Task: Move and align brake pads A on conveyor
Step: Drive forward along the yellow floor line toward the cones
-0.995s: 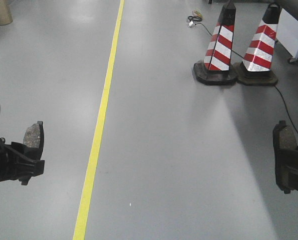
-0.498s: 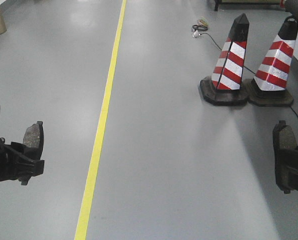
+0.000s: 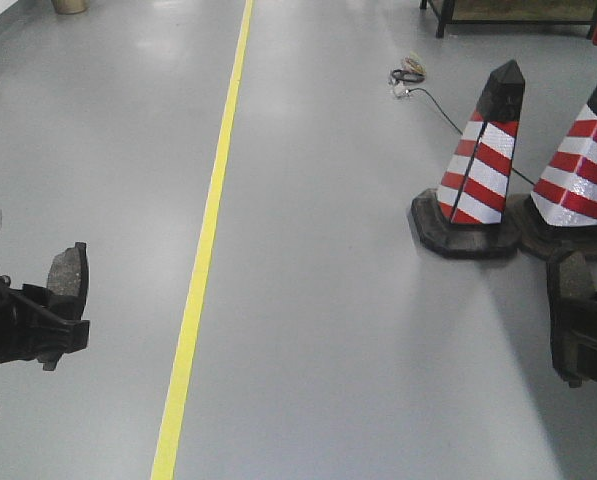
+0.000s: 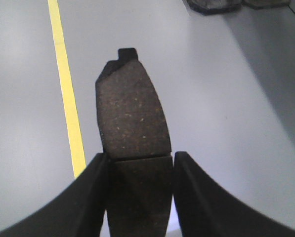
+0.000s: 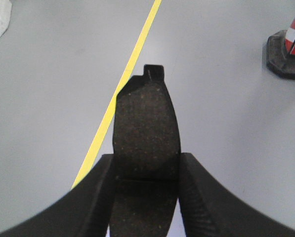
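Each arm carries one brake pad above the grey floor. My left gripper point(image 3: 58, 310) point(image 4: 140, 158) is shut on a dark grey brake pad point(image 3: 66, 275) point(image 4: 132, 111), its jaws pressing both long edges near the groove across the middle. At the right edge of the front view, my right gripper point(image 3: 578, 325) point(image 5: 147, 163) is shut on a second brake pad point(image 3: 573, 280) point(image 5: 146, 123) the same way. Both pads stick out forward past the fingertips. The conveyor is out of view.
A yellow line point(image 3: 203, 250) runs along the light-grey floor point(image 3: 328, 300). Two red-and-white striped cones point(image 3: 483, 165) point(image 3: 583, 170) stand at the right, just beyond the right gripper, with a black cable point(image 3: 438, 100) trailing behind them. A cone base point(image 5: 285, 47) shows in the right wrist view.
The cones, cable and floor have slid down and right in the front view, so the whole base has moved. Both grippers keep their pose and their hold on the pads.
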Controlling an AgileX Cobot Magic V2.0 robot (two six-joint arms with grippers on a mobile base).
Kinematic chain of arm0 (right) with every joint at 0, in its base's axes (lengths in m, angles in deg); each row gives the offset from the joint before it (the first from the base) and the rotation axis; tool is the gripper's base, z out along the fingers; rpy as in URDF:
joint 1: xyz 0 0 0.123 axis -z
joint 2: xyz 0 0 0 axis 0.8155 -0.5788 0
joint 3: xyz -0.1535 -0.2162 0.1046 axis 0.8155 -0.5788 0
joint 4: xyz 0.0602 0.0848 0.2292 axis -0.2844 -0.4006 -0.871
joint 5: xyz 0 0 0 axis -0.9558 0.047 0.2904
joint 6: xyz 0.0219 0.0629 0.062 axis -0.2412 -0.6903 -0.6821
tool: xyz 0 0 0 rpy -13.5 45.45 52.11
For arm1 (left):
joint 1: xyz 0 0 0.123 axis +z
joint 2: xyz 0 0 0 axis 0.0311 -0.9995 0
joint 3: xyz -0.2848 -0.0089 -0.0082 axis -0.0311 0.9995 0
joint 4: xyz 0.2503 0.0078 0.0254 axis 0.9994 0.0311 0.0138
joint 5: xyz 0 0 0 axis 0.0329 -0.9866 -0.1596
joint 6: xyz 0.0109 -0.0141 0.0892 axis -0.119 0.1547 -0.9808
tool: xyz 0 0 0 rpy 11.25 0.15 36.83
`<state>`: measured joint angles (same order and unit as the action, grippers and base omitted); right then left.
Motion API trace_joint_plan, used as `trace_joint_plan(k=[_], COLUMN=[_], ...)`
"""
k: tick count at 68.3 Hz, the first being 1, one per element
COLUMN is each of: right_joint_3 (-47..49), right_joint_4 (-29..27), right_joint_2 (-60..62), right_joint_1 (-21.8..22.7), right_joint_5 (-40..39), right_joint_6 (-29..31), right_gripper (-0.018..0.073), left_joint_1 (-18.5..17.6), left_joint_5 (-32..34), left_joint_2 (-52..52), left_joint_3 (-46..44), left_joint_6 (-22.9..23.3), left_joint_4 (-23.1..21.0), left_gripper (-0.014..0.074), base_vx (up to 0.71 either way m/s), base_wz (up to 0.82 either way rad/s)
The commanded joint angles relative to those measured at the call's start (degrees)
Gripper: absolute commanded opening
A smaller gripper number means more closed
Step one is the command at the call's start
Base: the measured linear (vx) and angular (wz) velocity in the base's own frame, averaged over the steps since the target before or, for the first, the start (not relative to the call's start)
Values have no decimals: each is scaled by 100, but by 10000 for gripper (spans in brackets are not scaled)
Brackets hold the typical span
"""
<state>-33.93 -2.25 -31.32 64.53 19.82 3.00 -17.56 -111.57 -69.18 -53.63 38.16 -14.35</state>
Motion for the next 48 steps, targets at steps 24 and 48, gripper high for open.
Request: trace_joint_plan(k=[24, 48], right_joint_3=[177, 177], right_joint_4=[-282, -282], right_joint_2=[35, 35], right_joint_1=[24, 24], right_joint_5=[-299, -299], right_joint_6=[59, 59], right_gripper=[99, 99], left_joint_1=[-35, -35], left_joint_5=[444, 444], left_joint_2=[128, 128], left_joint_3=[-169, -169], left_joint_6=[0, 0], left_joint_4=[-26, -26], left_gripper=[52, 52], base_vx=[56, 54], base_wz=[1, 0])
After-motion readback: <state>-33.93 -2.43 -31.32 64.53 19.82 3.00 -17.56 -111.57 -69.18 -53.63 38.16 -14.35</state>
